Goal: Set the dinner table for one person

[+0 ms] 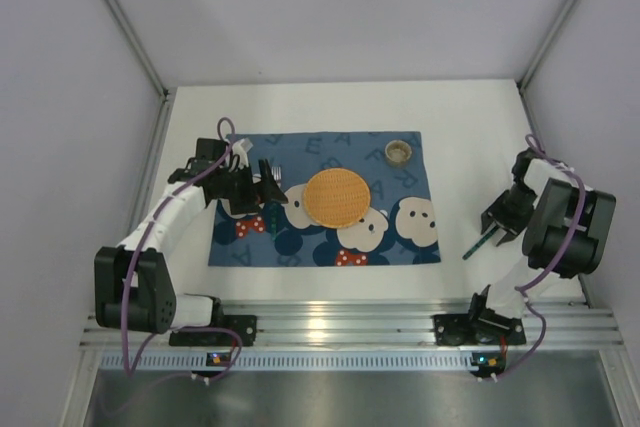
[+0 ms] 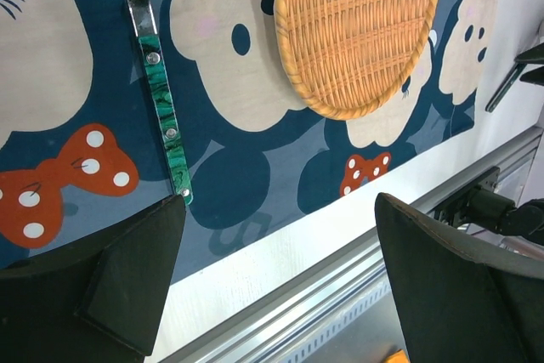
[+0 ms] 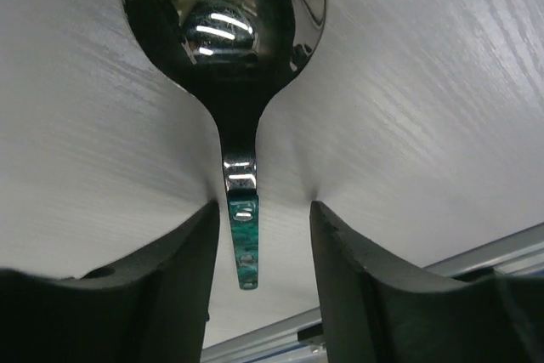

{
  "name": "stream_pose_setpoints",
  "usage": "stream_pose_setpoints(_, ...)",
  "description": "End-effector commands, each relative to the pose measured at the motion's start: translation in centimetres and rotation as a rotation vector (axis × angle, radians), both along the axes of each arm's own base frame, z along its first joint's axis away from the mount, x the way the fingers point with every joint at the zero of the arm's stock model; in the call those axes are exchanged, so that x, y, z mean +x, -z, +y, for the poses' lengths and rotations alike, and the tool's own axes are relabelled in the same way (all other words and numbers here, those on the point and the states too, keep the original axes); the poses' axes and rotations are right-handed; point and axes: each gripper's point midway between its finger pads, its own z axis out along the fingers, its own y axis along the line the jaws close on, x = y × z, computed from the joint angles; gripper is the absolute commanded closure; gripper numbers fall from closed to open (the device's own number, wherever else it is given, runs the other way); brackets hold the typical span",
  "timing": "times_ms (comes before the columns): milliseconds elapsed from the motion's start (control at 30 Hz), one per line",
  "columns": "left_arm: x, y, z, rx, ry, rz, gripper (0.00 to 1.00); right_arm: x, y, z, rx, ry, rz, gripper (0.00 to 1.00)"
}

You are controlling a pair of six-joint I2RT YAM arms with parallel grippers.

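On the white dinner table (image 1: 300,107) lies a dark blue bear-print mat (image 1: 410,237) with a round wicker plate (image 1: 337,197) in its middle. A green-handled utensil (image 2: 166,116) lies on the mat left of the plate, and its metal end runs out of view. My left gripper (image 2: 280,201) hovers open just past the handle's end, holding nothing. To the right of the mat a green-handled spoon (image 3: 225,14) lies on the bare table. My right gripper (image 3: 263,210) straddles its handle (image 3: 244,244). The jaws are partly closed, with a gap on each side.
A small round cup (image 1: 399,152) stands on the mat's far right corner. Aluminium rails (image 1: 350,322) run along the near edge, behind the arm bases. Grey walls enclose the table at the back and on both sides.
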Motion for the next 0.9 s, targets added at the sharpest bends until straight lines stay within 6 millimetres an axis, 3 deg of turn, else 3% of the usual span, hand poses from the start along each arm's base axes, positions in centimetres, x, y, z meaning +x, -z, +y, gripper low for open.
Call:
stream_pose_setpoints(0,-0.3,-0.7,0.2,-0.002,-0.01,-0.022,0.02,1.0,1.0,-0.1,-0.019,-0.021,-0.037,0.54)
stream_pose_setpoints(167,-0.4,-1.4,0.1,-0.011,-0.018,-0.027,0.02,1.1,1.6,0.3,-0.011,-0.054,-0.05,0.78)
stream_pose_setpoints(200,-0.4,-1.5,0.1,-0.012,-0.019,-0.028,0.02,1.2,1.6,0.2,-0.013,-0.059,-0.052,0.85)
stream_pose_setpoints(233,-0.4,-1.7,0.1,-0.01,-0.019,-0.025,0.02,1.3,1.4,0.2,-0.016,-0.068,-0.06,1.0)
stream_pose_setpoints(400,-0.5,-2.6,0.0,-0.016,-0.018,-0.031,0.02,2.1,-1.3,-0.5,-0.07,-0.093,-0.121,1.0)
stream_pose_setpoints(533,-0.5,-3.0,-0.1,-0.028,-0.028,-0.036,0.02,2.9,-5.3,-0.5,-0.156,-0.153,-0.188,1.0)
stream_pose_setpoints(633,-0.4,-3.6,0.0,-0.028,-0.044,-0.051,0.02,4.1,-8.1,2.1,-0.198,-0.254,-0.257,1.0)
stream_pose_setpoints(733,-0.5,-3.9,0.0,-0.03,-0.049,-0.048,0.02,5.4,-10.8,7.8,-0.167,-0.387,-0.365,1.0)
stream_pose_setpoints(767,-0.4,-3.8,0.2,-0.016,-0.058,-0.048,0.02,5.5,-11.2,11.1,-0.114,-0.464,-0.399,1.0)
stream_pose_setpoints(833,-0.5,-4.0,0.4,-0.008,-0.064,-0.054,0.02,5.7,-11.6,14.2,-0.057,-0.498,-0.431,1.0)
stream_pose_setpoints(867,-0.6,-4.0,0.4,-0.006,-0.069,-0.052,0.02,5.6,-11.6,16.7,-0.013,-0.558,-0.451,1.0)
